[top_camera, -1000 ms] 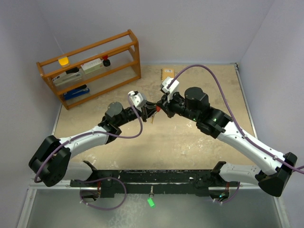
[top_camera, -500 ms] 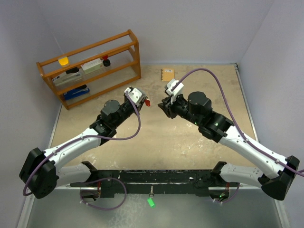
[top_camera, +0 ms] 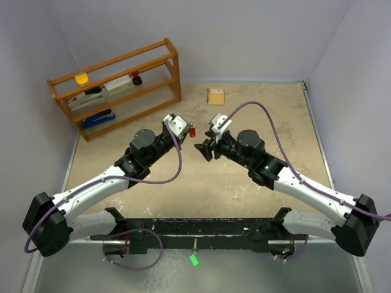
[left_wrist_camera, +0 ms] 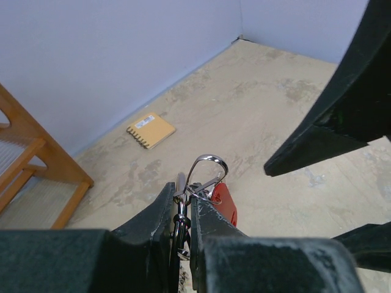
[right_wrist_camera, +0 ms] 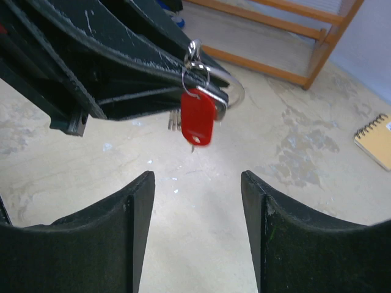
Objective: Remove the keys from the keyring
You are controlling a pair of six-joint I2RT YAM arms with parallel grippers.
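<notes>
My left gripper (top_camera: 186, 130) (left_wrist_camera: 183, 194) is shut on the keyring (right_wrist_camera: 190, 78), a thin silver wire ring with a larger silver clasp loop (left_wrist_camera: 208, 166) sticking out past the jaws. A red-headed key (right_wrist_camera: 197, 119) (left_wrist_camera: 223, 201) (top_camera: 192, 130) dangles from the ring above the table. A small silver key (right_wrist_camera: 174, 120) hangs just behind it. My right gripper (top_camera: 203, 149) (right_wrist_camera: 198, 183) is open and holds nothing. It sits a short way below and right of the keys, apart from them. Other keys are hidden between the left jaws.
An orange spiral notebook (top_camera: 215, 96) (left_wrist_camera: 150, 130) lies on the table near the back wall. A wooden shelf rack (top_camera: 116, 85) holding small items stands at the back left. The sandy tabletop (top_camera: 244, 195) ends at walls on three sides.
The grippers were together at the keys; the right gripper has opened and moved down a little. The left gripper has lifted away toward the back, keeping the keyring and red key.
</notes>
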